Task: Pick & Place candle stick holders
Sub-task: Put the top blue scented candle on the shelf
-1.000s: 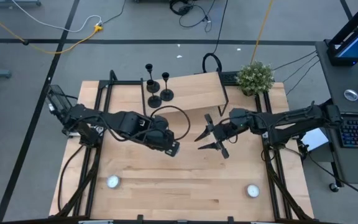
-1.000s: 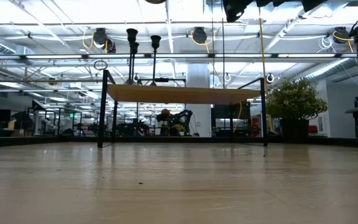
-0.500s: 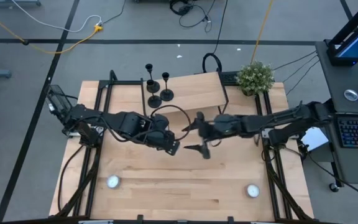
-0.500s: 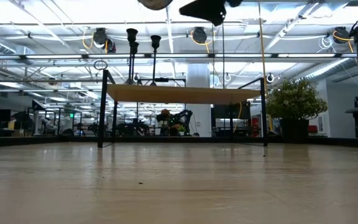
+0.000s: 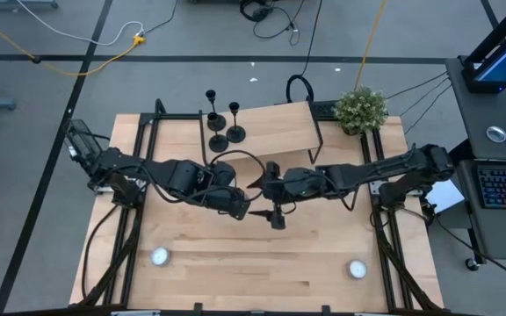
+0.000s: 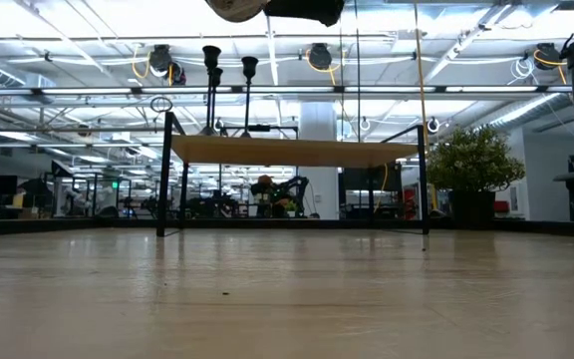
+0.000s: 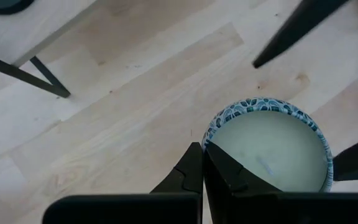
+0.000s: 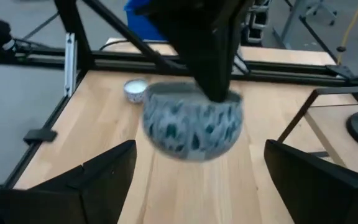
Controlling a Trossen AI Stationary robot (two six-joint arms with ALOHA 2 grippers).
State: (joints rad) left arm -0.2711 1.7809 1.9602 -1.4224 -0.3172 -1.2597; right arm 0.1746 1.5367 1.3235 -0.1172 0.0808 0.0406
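Round patterned, perhaps ceramic, bowl (image 8: 192,124) in left hand (image 7: 202,180).

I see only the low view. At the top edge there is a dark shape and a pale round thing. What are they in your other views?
Observer: The pale thing is a patterned candle bowl, held above the table by the left gripper.
Operator: How is it held?
Observer: The jaws are shut on the bowl's rim.
Operator: And the other arm?
Observer: The right gripper faces the bowl with its jaws wide open. It does not touch the bowl.
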